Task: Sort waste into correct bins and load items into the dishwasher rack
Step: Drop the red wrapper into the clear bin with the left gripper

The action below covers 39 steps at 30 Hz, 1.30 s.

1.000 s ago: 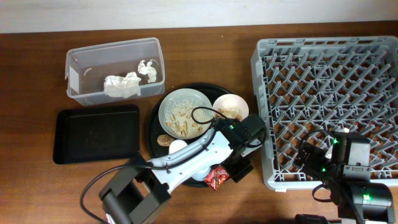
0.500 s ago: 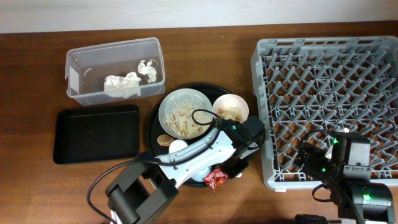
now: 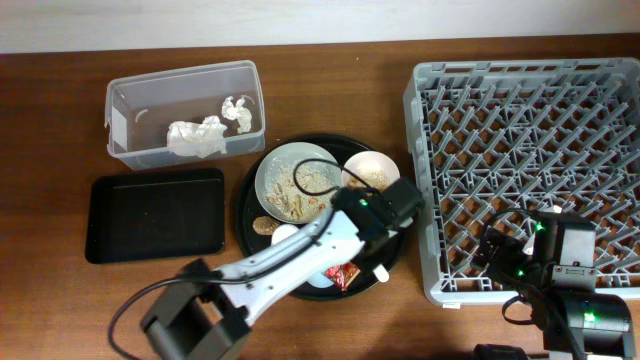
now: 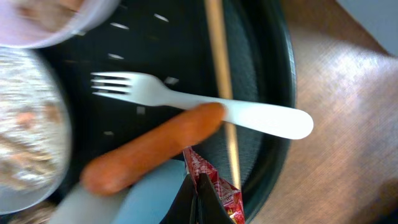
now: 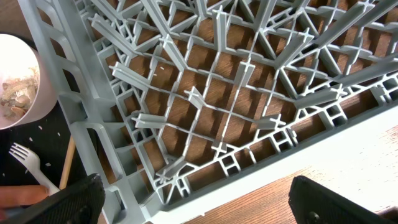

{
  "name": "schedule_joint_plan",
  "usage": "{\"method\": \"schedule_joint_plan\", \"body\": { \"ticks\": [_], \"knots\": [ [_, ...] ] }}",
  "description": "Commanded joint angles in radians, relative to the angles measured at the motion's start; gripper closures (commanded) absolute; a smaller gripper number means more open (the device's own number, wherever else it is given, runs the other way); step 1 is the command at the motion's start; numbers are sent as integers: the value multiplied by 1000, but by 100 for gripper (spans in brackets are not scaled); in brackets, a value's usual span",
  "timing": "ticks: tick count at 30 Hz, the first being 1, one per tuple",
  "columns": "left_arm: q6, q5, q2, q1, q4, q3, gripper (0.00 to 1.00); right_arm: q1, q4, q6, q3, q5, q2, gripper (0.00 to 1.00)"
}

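The left gripper (image 4: 196,191) was squeezed tight on the crinkled red foil wrapper (image 4: 219,190), probably to carry it to a bin. The white plastic fork (image 4: 205,111) and orange carrot piece (image 4: 149,152) lay just ahead of its tips.

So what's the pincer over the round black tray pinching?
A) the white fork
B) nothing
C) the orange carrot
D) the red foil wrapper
D: the wrist view shows the left pincer closed on the red foil wrapper, while the white fork and orange carrot lie free beyond it.
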Motion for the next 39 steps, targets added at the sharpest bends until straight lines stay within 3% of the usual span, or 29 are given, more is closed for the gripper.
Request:
{"method": "schedule_joint_plan", "body": {
  "ticks": [1,7,14,21,22,24,26,28,31,33,35,39],
  "knots": [
    [8,-44,-97,83,14,26,100,4,3,13,15,16,-5,2],
    [13,-95,-188,318,159,31,100,5,3,12,15,16,-5,2],
    [12,-95,-187,710,534,31,100,5,3,13,15,16,-5,2],
    [12,-84,-25,937,731,31,98,5,3,12,15,16,-5,2],
    [12,-83,-1,945,729,31,87,5,3,12,15,16,-5,2],
    [12,-83,19,947,728,31,79,5,3,12,15,16,-5,2],
    [12,-83,19,946,728,31,54,5,3,12,15,15,-5,2],
    [12,-83,-4,946,697,31,27,5,10,13,15,-20,-5,2],
    [11,-54,-117,947,492,31,4,5,22,-11,15,-91,-5,2],
    [-5,6,-205,947,227,31,1,5,37,-55,23,-192,-5,2],
    [-127,4,-271,948,-46,31,1,6,17,-127,71,-268,6,2],
    [-194,26,-328,948,-339,31,1,6,-116,-227,250,-314,124,2]
  ]
}}
